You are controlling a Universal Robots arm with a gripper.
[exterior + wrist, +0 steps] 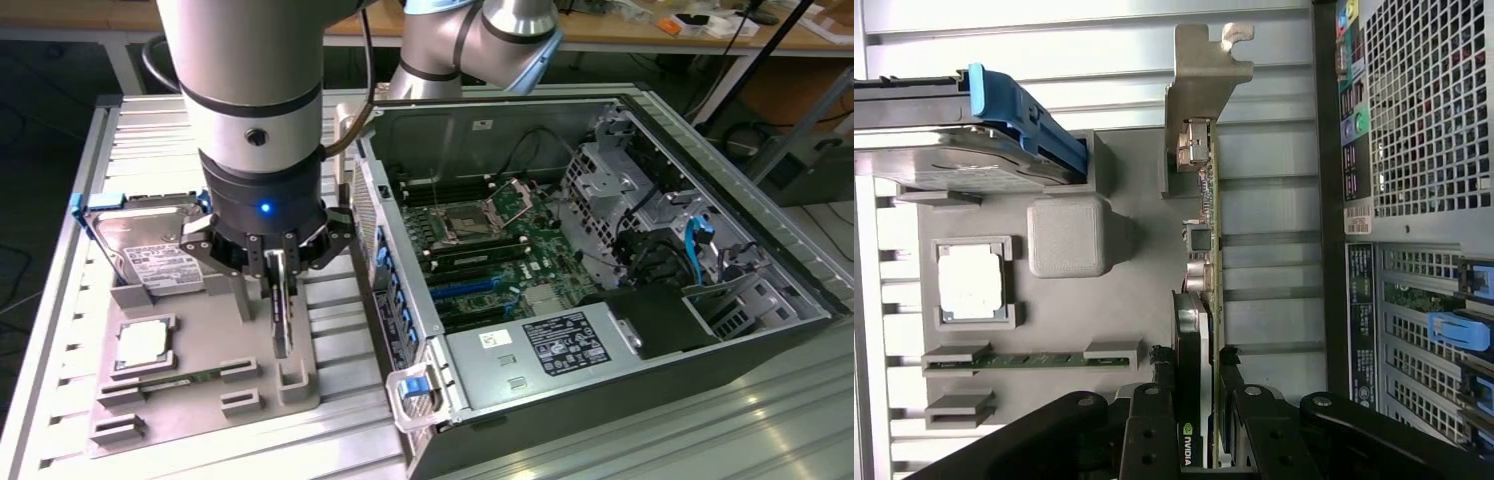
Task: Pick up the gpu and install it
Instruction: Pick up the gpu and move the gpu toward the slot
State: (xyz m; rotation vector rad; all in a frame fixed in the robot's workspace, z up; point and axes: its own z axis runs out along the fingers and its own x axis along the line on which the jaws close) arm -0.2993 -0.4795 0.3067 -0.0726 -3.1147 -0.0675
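gpu stands on edge, upright, at the grey fixture tray on the bench. It is on the exterior view's left of the open computer case.

Appearance, exterior view: a thin dark vertical slab hanging below the tool.

Appearance, wrist view: gpu is seen along its top edge. It is a narrow green board edge with small silvery connector blocks along one side. The silvery metal bracket closes the far end, its tab bent over. At the near end there is a black cover with a green logo.

Tool: the black fingers sit on either side of the card's near end and pinch the gpu between them. Grip is on the end away from the bracket.

I cannot tell whether the card's lower edge is clear of its tray slot.

Other tray contents:
- Hard drive with white label, standing in a blue-edged carrier.
- Square processor lying flat in its recess.
- Narrow green memory stick in its slot.

All three are apart from the tool.

Case lies on its side with the panel off and the motherboard exposed. Its perforated rear panel runs just beside the card's line in the wrist view.
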